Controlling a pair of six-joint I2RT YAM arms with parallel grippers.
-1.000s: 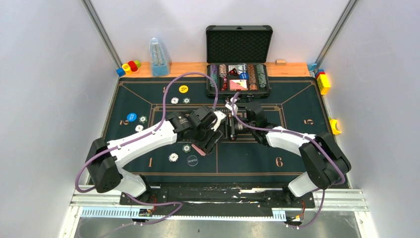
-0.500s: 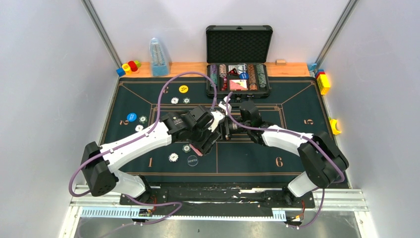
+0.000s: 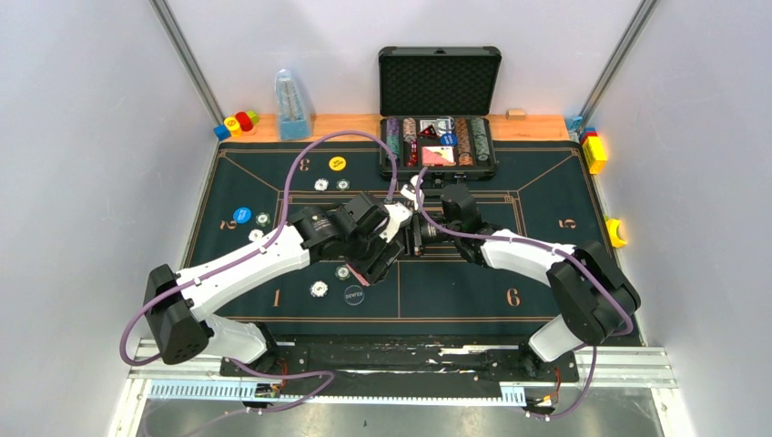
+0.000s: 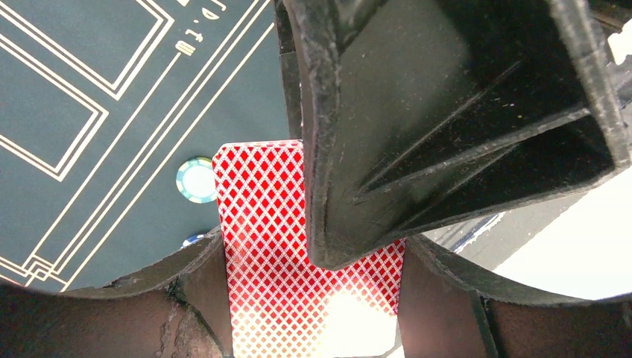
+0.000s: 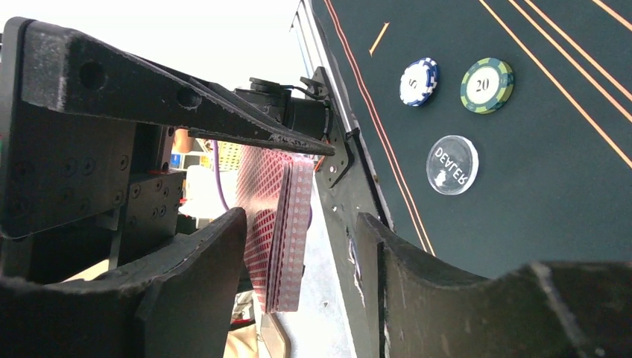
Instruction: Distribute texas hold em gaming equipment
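Left arm and right arm both stretched to mid-table, wrists nearly meeting. Left gripper clamped on card deck. Right gripper faces it, jaws apart, one finger overlapping the deck.

The top external camera looks down from above and behind the arm bases, far enough off to hold the whole poker mat. The left wrist camera looks along its own fingers, very close on the deck of red-backed cards between them. The right wrist camera, equally close, sees that deck edge-on between its fingers. The clear dealer button beyond them also shows from the top.
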